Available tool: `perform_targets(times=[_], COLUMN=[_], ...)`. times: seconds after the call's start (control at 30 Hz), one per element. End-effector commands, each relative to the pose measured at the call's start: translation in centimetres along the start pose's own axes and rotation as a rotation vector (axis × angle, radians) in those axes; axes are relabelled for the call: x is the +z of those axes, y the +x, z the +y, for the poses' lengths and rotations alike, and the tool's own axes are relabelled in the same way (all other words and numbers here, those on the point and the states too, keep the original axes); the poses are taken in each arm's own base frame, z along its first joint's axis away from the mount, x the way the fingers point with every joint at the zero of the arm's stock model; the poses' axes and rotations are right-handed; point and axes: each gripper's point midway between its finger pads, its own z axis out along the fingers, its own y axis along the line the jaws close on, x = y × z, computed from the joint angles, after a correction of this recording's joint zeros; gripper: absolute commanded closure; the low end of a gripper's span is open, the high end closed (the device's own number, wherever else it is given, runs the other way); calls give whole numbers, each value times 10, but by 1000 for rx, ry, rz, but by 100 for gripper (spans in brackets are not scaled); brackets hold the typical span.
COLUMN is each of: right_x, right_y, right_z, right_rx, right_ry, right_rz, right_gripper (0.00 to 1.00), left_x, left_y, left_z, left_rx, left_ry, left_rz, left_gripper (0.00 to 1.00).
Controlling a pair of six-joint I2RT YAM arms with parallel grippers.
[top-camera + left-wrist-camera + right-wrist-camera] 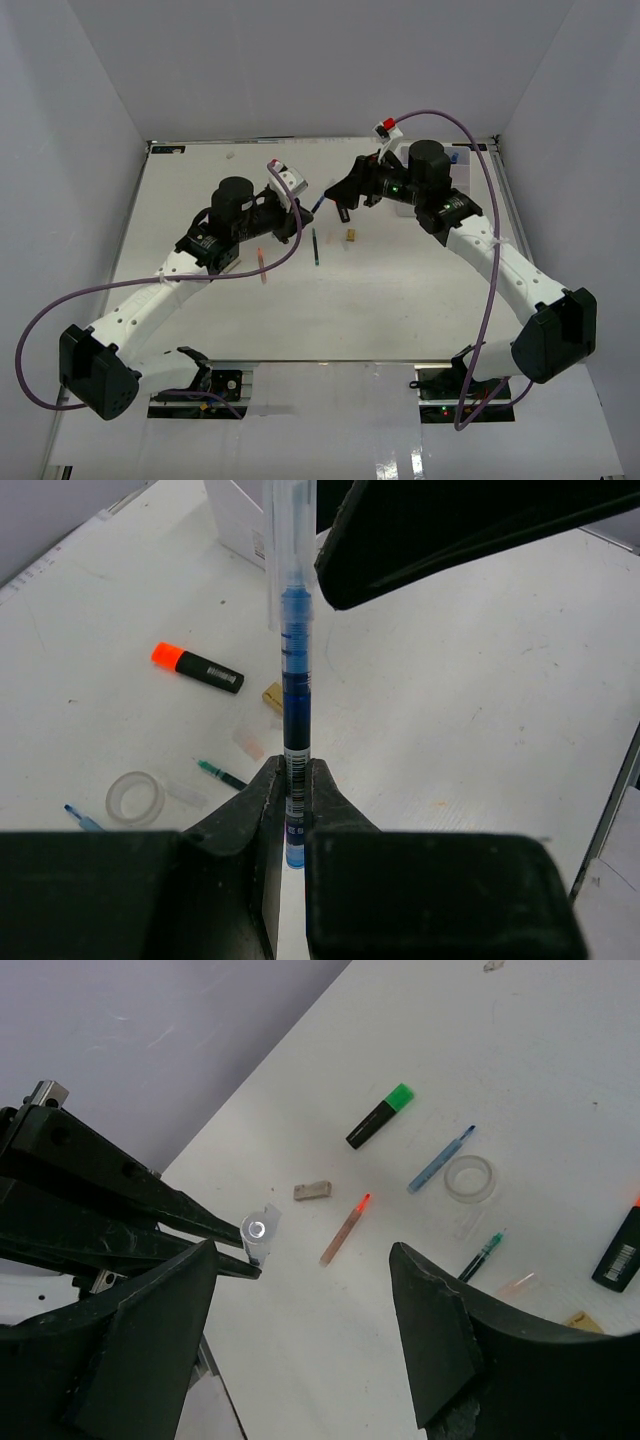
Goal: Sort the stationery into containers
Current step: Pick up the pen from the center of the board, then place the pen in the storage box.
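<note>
My left gripper (295, 765) is shut on the lower end of a blue pen (297, 680). The pen sticks out above the table, and its clear cap (258, 1230) lies between the wide-open jaws of my right gripper (300, 1260), close to the left finger and not gripped. From above, the two grippers meet at mid-table: left (300, 218), right (342, 198). On the table lie an orange-capped marker (197, 667), a green-capped marker (380, 1116), a tape ring (469, 1178), a pink stick (345, 1229) and a second blue pen (440, 1158).
A corner of a white box (235, 520) shows at the far edge, behind the pen. A dark pen with a green end (315, 247), a tan block (351, 235) and a grey-tan block (312, 1191) lie below the grippers. White walls enclose the table.
</note>
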Motion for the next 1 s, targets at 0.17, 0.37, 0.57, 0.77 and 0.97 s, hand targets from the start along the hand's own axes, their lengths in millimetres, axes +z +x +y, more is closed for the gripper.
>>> perform_targets(times=[0.17,0.37,0.57,0.77,0.97], right_x=[1,4,7,6,-2], right_y=[-10,-6,1,2,-15], right_z=[25,26,23,19,-13], right_rx=[-15,-22,-15,-30,-125], right_ry=[-82,-97,-99,-82,75], right_rz=[-20,-18,-10,-19,-65], right_gripper=[34,47,70,92,92], left_x=[-1,5,7,11,12], left_y=[-15,-10,-9,-2,8], left_z=[-12,-20,-21,-15,3], left_rx=[51,65,73,61,3], left_ry=[52,81,85,55,-60], left_rz=[-51,-46,-48,-45,-31], left_gripper=[100,100,100,81,12])
